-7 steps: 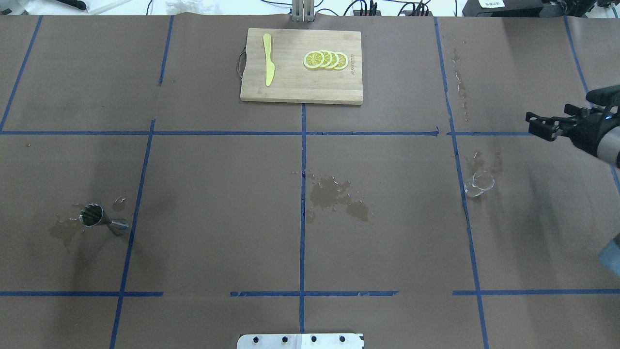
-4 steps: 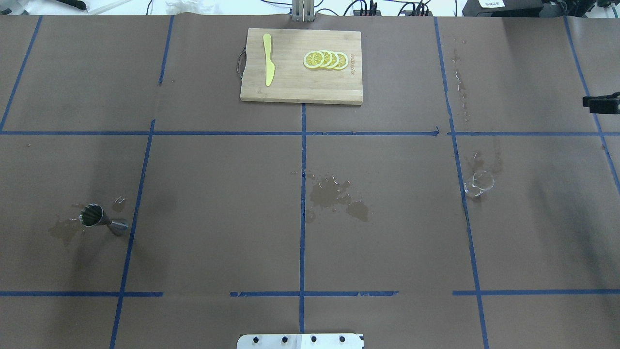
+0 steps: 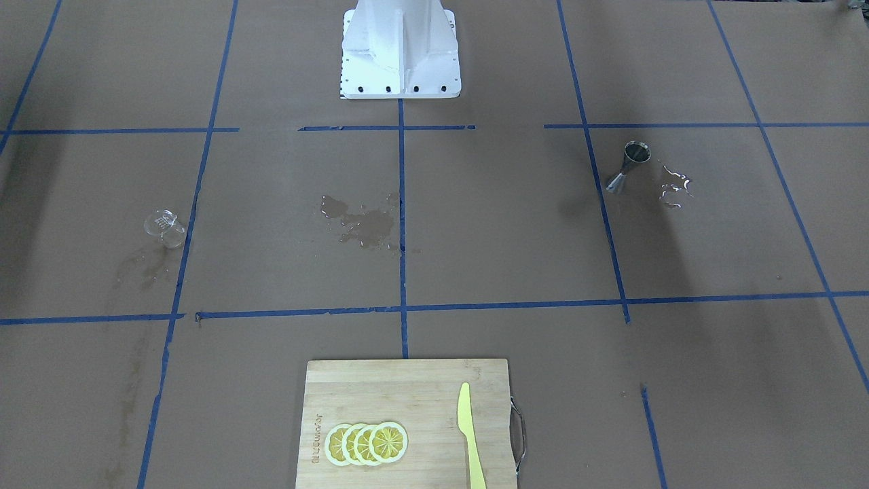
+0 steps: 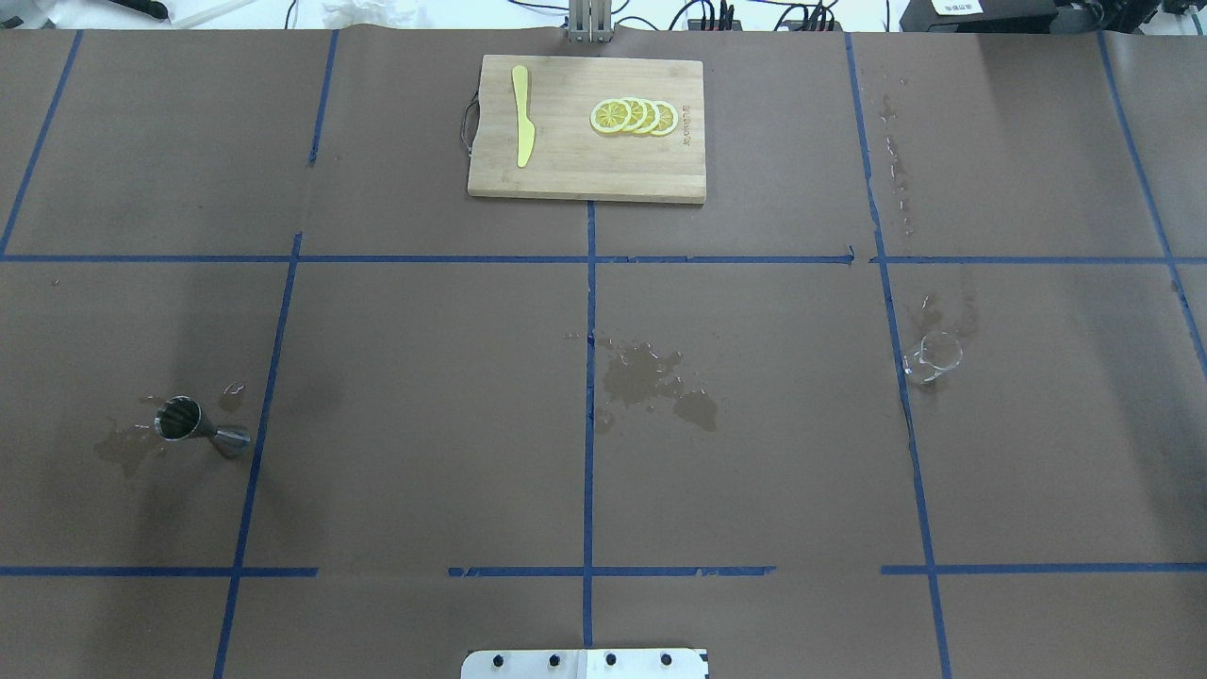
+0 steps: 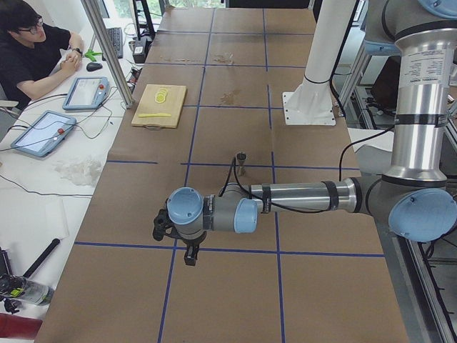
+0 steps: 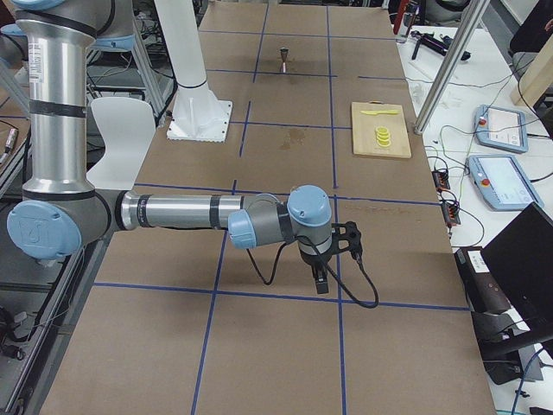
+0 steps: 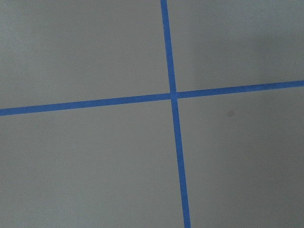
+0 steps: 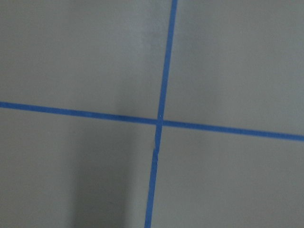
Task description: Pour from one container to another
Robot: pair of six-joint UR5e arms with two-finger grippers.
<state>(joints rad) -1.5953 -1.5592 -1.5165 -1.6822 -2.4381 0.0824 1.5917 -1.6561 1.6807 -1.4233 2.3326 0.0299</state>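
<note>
A table (image 4: 424, 377) covered in brown paper is divided into large rectangles by blue tape lines (image 4: 588, 471). A wooden cutting board (image 4: 575, 170) is laid at the middle of the far edge. A metal jigger (image 4: 203, 429) is stood upright on the robot's left side, with small wet marks (image 4: 123, 451) around it. A clear glass (image 4: 932, 358) is set on the right side, just beside a tape line. A dark wet patch (image 4: 651, 377) is spread near the centre. A white base plate (image 4: 585, 663) is fixed at the near edge.
</note>
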